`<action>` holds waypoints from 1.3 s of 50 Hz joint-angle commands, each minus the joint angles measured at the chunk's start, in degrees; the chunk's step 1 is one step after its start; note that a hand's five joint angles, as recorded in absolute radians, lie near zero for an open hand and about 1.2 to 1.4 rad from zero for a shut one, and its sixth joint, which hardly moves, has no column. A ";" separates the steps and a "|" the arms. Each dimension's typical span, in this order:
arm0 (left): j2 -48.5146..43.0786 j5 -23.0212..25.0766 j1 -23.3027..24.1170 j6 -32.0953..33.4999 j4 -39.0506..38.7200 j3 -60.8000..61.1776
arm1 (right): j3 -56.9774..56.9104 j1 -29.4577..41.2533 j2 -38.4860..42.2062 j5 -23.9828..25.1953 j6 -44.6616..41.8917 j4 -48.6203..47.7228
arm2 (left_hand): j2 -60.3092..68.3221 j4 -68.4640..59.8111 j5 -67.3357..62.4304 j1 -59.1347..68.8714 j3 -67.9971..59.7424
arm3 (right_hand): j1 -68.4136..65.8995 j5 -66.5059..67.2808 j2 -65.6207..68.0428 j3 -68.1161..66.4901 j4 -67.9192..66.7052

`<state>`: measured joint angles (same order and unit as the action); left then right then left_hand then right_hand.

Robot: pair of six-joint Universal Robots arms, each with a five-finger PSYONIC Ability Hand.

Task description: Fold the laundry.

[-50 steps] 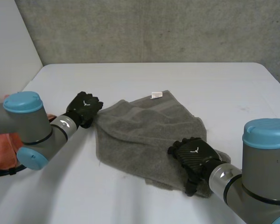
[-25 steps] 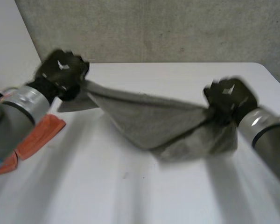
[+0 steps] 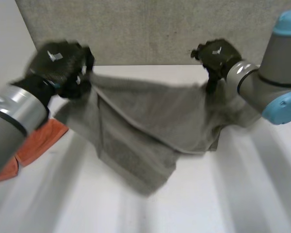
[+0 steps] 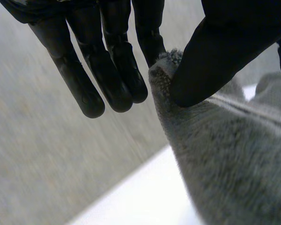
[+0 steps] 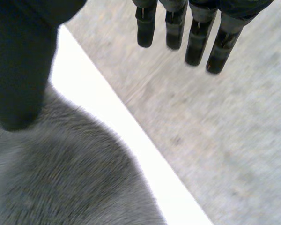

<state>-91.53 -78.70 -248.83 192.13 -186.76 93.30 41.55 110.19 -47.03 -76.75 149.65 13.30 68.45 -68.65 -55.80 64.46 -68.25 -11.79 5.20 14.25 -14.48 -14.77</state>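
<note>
The table (image 3: 223,194) is white, and over its near middle hangs the towel's (image 3: 145,121) lowest tip, pointing down and toward the near edge. Blur hides whether that tip touches the table. An orange cloth (image 3: 36,141) lies at the near left, cut off by the left arm.

The grey towel is held up in the air. Its long axis runs left to right between the two hands, with the top edge pulled nearly straight. The body hangs below in folds, doubled over on itself, so its outline and corners are hard to make out.

The left hand (image 3: 60,63) is at the towel's left end. In its wrist view the thumb (image 4: 225,51) pinches a towel (image 4: 234,154) corner against one straight finger (image 4: 150,37). The other fingers are extended beside it and are off the cloth.

The right hand (image 3: 218,54) is at the towel's right end, a little farther back. The cloth rises to a peak under it. In its wrist view the fingers (image 5: 196,42) are straight and spread, well apart from the towel (image 5: 61,173). Only the thumb (image 5: 18,61) lies against it, and what bears the cloth there is hidden.

A grey concrete wall (image 3: 150,29) stands at the far side.
</note>
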 commanded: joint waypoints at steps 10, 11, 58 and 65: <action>-8.14 -8.75 2.74 6.07 -0.19 -0.31 | 28.47 -0.59 -17.21 -3.49 7.06 6.65 | 11.55 -11.35 -14.20 15.54 -11.75 | 1.79 -5.20 -4.25 4.48 4.77; -7.01 -8.75 3.09 5.98 -0.10 -0.74 | 32.58 -0.59 -17.74 -2.62 7.50 6.22 | 11.55 -11.35 -14.20 15.54 -11.75 | 1.79 -5.20 -4.25 4.48 4.77; 3.20 -9.28 4.06 6.24 -0.01 -1.01 | 28.85 -0.68 -11.04 -1.39 13.75 -10.69 | 11.55 -11.35 -14.20 15.54 -11.75 | -68.21 64.80 65.75 -65.52 -65.23; 6.72 -8.84 -0.25 6.77 1.48 -2.33 | 18.40 -4.36 -25.82 3.10 -1.54 13.66 | 11.55 -11.35 -14.20 15.54 -11.75 | -68.21 64.80 65.75 -65.52 -65.23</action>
<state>-88.01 -87.93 -245.28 198.46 -186.78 92.17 69.25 109.26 -59.17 -77.70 161.84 4.63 68.52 -68.66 -55.80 64.47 -68.34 -55.52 55.66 67.35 -67.48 -68.03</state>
